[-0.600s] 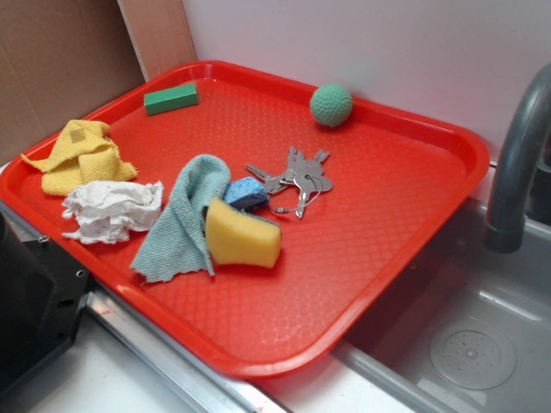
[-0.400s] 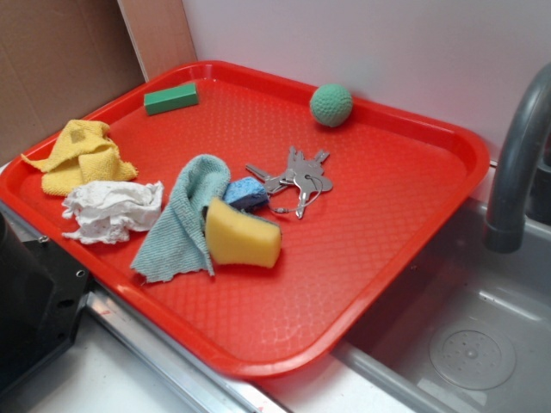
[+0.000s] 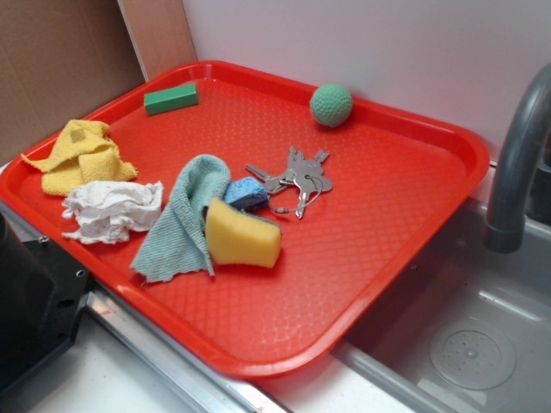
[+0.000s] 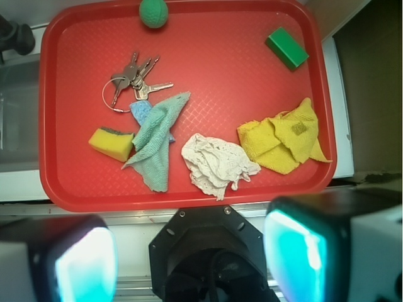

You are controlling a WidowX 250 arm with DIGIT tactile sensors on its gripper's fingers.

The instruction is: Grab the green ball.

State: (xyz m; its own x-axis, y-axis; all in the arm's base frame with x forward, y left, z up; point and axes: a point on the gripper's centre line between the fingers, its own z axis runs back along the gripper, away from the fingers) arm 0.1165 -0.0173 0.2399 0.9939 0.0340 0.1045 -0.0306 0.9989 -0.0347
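Now the green ball (image 3: 331, 105) (image 4: 153, 12) sits on the red tray (image 3: 413, 215) (image 4: 69, 44), at the tray's rim nearest the white wall, touching nothing else. Using the bunch of keys (image 3: 297, 179) (image 4: 132, 78) as landmark: the ball lies beyond the keys, well apart; the yellow sponge (image 3: 242, 235) (image 4: 111, 143) and teal cloth (image 3: 182, 219) (image 4: 155, 141) lie just beside them on the other side. Farther off are a white rag (image 3: 110, 209) (image 4: 217, 162), yellow cloth (image 3: 80, 155) (image 4: 283, 137) and green block (image 3: 170, 98) (image 4: 286, 48). The gripper (image 4: 192, 255) hangs off the tray, far from the ball, its jaws spread wide with nothing between them.
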